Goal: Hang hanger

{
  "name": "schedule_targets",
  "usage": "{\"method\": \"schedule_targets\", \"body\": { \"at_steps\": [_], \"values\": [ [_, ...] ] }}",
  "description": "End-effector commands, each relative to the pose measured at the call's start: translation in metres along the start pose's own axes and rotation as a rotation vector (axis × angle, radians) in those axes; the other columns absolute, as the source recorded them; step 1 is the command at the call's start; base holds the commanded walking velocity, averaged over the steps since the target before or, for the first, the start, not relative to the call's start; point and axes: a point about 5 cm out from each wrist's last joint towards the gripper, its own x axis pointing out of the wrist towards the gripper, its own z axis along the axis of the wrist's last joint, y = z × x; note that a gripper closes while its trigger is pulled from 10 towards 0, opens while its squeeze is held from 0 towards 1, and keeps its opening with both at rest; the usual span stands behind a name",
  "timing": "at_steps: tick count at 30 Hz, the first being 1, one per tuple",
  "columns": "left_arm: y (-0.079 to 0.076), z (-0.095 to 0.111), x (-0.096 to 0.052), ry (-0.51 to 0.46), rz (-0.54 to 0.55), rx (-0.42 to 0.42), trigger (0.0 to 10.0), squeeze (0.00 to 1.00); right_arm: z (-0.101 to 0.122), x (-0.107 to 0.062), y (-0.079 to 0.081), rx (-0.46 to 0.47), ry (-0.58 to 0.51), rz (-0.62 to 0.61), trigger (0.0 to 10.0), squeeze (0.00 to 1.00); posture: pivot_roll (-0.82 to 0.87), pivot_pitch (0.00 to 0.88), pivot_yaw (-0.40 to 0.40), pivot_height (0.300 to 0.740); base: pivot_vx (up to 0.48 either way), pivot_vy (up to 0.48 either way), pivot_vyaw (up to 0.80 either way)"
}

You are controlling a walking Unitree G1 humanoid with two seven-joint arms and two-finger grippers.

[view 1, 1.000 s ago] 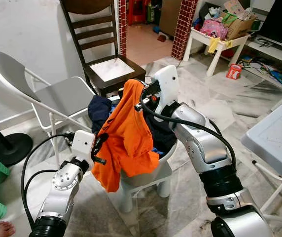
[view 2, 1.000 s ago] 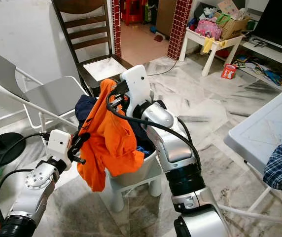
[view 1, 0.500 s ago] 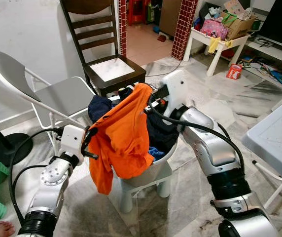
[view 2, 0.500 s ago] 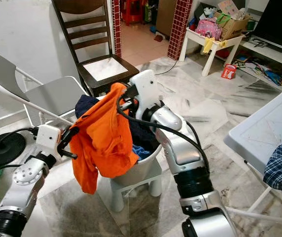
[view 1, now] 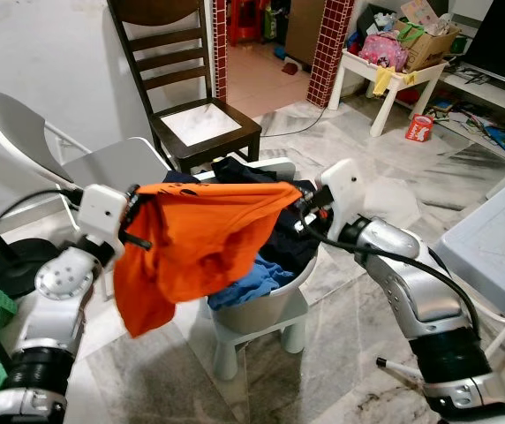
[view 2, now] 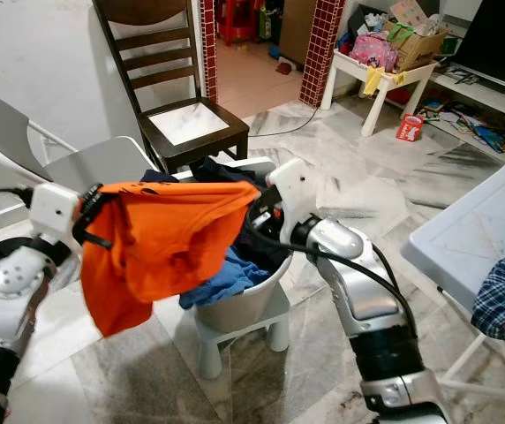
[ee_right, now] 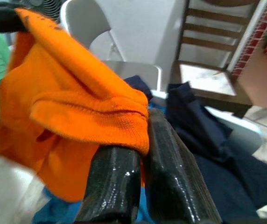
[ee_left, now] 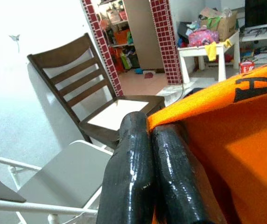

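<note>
Now pulled out flat and wide above the white laundry basket [view 1: 275, 305], one orange shirt [view 1: 195, 238], bunched and drooping a second ago. Pinching one corner left of the basket, left gripper [view 1: 131, 215], fingers pressed together on cloth. Clamped on the opposite corner right of the basket, right gripper [view 1: 304, 205]. Two chairs behind the basket. Dark clothes inside, partly hidden. No telling where any hanger is.

The orange cloth garment [view 1: 195, 243] hangs stretched across the round white laundry tub [view 1: 266, 305], screening its left side — dark clothes fill the tub behind it. The dark wooden slat-back chair [view 1: 182, 97] and the grey folding metal chair [view 1: 49, 155] crowd the far and left sides. Bare marble floor [view 1: 341, 291] lies open to the right, up to the pale tabletop [view 1: 491, 238].
</note>
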Motion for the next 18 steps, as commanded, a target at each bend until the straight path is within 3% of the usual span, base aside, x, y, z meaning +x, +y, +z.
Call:
{"method": "schedule_targets", "body": {
  "at_steps": [1, 4, 8, 10, 18],
  "values": [
    [0.022, 0.005, -0.002, -0.007, 0.072, 0.008, 0.0, 0.00, 0.000, -0.007, 0.000, -0.027, 0.019, 0.030, 0.0, 0.00, -0.05, 0.052, -0.017, 0.740, 0.000, 0.000, 0.00],
    [0.024, 0.009, 0.001, -0.023, 0.071, 0.000, 0.0, 0.00, -0.002, -0.009, 0.003, -0.031, 0.029, 0.059, 0.0, 0.00, -0.05, 0.052, -0.017, 0.740, 0.000, 0.000, 0.00],
    [0.027, 0.019, 0.012, -0.062, 0.054, -0.013, 0.0, 0.00, -0.004, -0.014, 0.022, -0.036, 0.050, 0.201, 0.0, 0.00, -0.05, 0.054, -0.016, 0.740, 0.000, 0.000, 0.00],
    [0.039, 0.023, 0.018, -0.063, 0.102, 0.033, 0.0, 0.00, -0.002, -0.015, 0.033, -0.016, 0.042, 0.269, 0.0, 0.00, -0.06, 0.055, -0.015, 0.740, 0.000, 0.000, 0.00],
    [0.046, 0.031, 0.026, -0.082, 0.180, 0.094, 0.0, 0.00, -0.001, -0.014, 0.037, -0.005, 0.029, 0.276, 0.0, 0.00, -0.07, 0.057, -0.014, 0.740, 0.000, 0.000, 0.00]
  ]
}}
